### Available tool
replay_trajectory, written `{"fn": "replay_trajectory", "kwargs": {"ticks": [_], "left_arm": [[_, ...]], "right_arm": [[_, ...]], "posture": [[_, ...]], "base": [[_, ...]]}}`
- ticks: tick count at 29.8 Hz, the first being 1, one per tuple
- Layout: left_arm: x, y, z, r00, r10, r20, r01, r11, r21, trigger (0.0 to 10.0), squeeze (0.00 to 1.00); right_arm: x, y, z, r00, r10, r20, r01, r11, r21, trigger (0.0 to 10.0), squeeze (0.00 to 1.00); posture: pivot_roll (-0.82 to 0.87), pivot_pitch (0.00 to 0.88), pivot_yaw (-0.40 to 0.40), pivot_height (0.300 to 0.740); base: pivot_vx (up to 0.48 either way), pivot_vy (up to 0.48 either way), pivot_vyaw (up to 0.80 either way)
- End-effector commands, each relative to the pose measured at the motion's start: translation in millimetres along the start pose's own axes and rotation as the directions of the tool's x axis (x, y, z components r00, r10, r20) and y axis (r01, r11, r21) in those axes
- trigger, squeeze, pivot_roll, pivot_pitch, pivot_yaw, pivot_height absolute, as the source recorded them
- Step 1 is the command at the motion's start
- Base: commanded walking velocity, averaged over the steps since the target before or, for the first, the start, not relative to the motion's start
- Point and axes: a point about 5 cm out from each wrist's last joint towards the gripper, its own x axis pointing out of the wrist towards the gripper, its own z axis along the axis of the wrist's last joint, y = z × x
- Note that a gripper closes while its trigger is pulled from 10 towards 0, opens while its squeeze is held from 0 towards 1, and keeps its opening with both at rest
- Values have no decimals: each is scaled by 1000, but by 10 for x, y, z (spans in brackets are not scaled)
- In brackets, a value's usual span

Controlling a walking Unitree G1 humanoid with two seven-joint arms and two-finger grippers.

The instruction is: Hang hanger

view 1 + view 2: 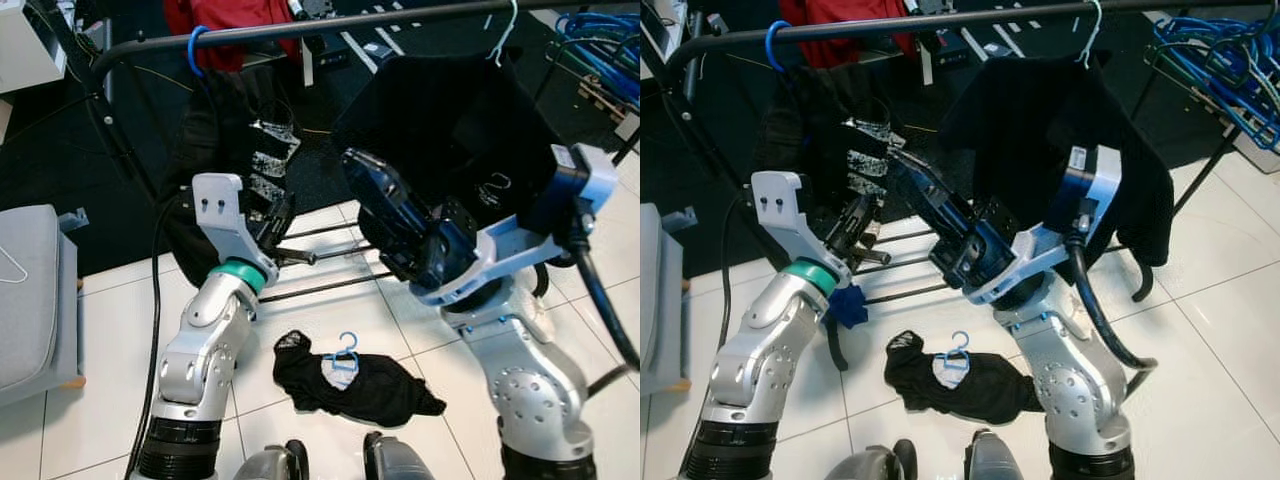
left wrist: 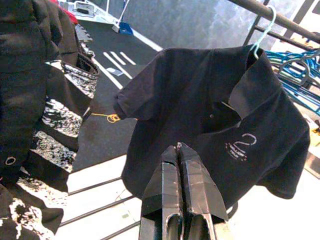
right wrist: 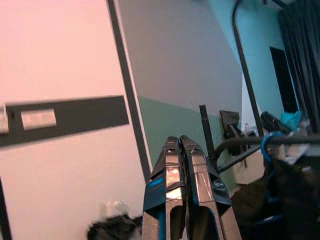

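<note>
Hanger: pale hanger (image 2: 263, 27) hooked over the rail (image 1: 330, 22), black polo shirt (image 2: 215, 115) draped on it, hanging free (white "2" logo on the chest).
Rail: dark horizontal bar across the top of the head views, bends down into a post on the robot's left.
Second hanger: blue hook (image 1: 195, 50) on the same rail near that bend, carrying dark garments (image 2: 45, 100) with black-and-white print.
Floor hanger: small blue hanger (image 1: 345, 355) lying on a crumpled black garment (image 1: 360, 385) on the white tiles, between the two arms, just in front of the robot.
Left gripper: (image 2: 181, 155) raised, fingers pressed together, nothing between them; pointing at the lower part of the polo shirt, not touching it in the wrist view.
Right gripper: (image 3: 179, 150) lifted up in front of the polo shirt, angled toward the robot's left; fingers closed against each other, empty (wrist view looks past them to a wall and the rail post).
Rack base: thin dark bars (image 1: 320, 260) low across the tiles behind the arms.
Side stuff: grey cushion (image 1: 30, 290) at the robot's left; bundle of blue hangers (image 1: 1210, 50) at far right.
</note>
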Motion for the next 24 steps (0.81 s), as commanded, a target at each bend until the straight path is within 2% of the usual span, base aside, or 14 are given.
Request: {"fn": "replay_trajectory", "kwargs": {"ticks": [1,2,8,24], "left_arm": [[-18,5,-85,999,-1,-37,0,1000,-14,10000,0],[-11,3,-88,999,-2,-38,1,1000,-15,10000,0],[1,2,-86,999,-7,-40,6,1000,-13,10000,0],[-18,19,-96,999,-2,-42,2,1000,0,10000,0]], "right_arm": [[28,56,44,999,45,-10,-45,998,-34,10000,0],[27,54,53,998,60,-34,-61,996,-59,10000,0],[-7,31,56,994,77,-82,-84,993,-89,10000,0],[-33,12,46,993,73,-89,-81,993,-87,10000,0]], "posture": [[-206,62,120,740],[-208,51,120,740],[-206,48,120,740],[-202,49,117,740]], "base": [[0,0,0],[0,0,0],[0,0,0],[0,0,0]]}}
